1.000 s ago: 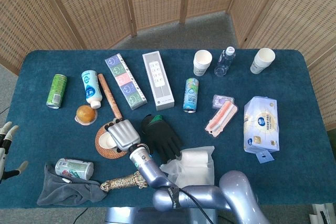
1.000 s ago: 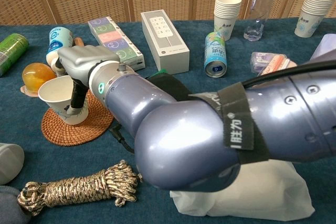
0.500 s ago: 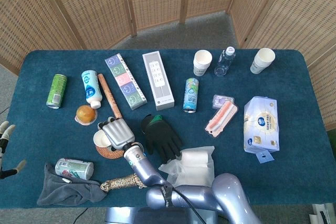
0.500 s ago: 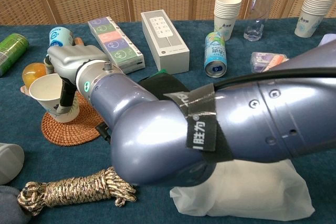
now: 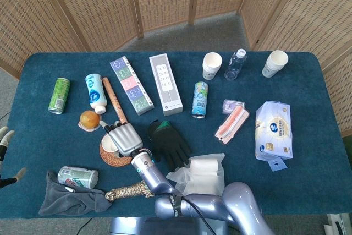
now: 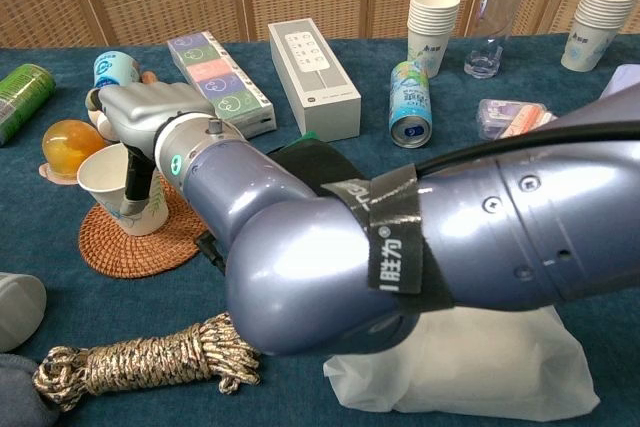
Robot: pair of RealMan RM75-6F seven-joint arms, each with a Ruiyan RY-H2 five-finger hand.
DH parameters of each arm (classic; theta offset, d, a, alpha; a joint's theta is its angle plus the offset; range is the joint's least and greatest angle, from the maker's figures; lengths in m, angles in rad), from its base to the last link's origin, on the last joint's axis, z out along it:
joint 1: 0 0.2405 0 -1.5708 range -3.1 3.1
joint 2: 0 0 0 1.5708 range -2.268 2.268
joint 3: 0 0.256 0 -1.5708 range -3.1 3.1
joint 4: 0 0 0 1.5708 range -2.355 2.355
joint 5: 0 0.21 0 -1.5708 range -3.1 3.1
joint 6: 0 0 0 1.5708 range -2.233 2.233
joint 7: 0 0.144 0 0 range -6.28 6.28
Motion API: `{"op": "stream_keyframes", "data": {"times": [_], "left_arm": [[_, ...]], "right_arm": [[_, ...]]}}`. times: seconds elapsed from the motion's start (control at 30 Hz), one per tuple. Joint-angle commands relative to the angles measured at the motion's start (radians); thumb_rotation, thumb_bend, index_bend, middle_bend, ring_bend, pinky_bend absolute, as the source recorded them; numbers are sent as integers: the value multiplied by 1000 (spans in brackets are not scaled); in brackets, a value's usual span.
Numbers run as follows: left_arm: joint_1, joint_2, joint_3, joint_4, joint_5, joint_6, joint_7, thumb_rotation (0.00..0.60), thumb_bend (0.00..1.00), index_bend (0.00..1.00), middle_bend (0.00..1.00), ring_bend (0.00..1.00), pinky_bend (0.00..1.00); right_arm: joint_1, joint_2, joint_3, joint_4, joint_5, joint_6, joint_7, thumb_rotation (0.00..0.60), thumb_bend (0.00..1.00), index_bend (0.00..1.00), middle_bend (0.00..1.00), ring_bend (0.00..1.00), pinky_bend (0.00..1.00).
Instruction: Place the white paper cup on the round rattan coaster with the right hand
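The right hand [image 6: 150, 117] held the white paper cup [image 6: 122, 187] by its side wall, upright over the round rattan coaster [image 6: 140, 237]. Light and thin-walled, the cup would likely crush under a hard squeeze.

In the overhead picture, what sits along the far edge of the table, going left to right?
Green can, white bottle, colourful box, long white box, cup stack, water bottle, second cup stack.
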State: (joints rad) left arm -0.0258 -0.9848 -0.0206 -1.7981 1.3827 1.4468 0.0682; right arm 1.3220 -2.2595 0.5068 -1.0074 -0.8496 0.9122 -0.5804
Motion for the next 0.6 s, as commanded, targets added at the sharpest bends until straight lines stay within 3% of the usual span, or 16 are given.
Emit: {"op": "stream_keyframes", "data": {"times": [0.03,0.33,0.6], "left_arm": [[1,0,1,-1,1,1,0,600,283,0,0,0,0],[3,0,2,-2,5,5,3,600,283,0,0,0,0],[0,-4,2,2,5,2,14,600,283,0,0,0,0]], "right_arm": [[-6,7,1,-9,1,2,-2,600,114,0,327,224,428],[-59,99,-32,-143,-37,34,-29,600,32,0,152,155,391],[-154,262,-93,-322,-129,90,-13,600,0,0,142,147,387]]}}
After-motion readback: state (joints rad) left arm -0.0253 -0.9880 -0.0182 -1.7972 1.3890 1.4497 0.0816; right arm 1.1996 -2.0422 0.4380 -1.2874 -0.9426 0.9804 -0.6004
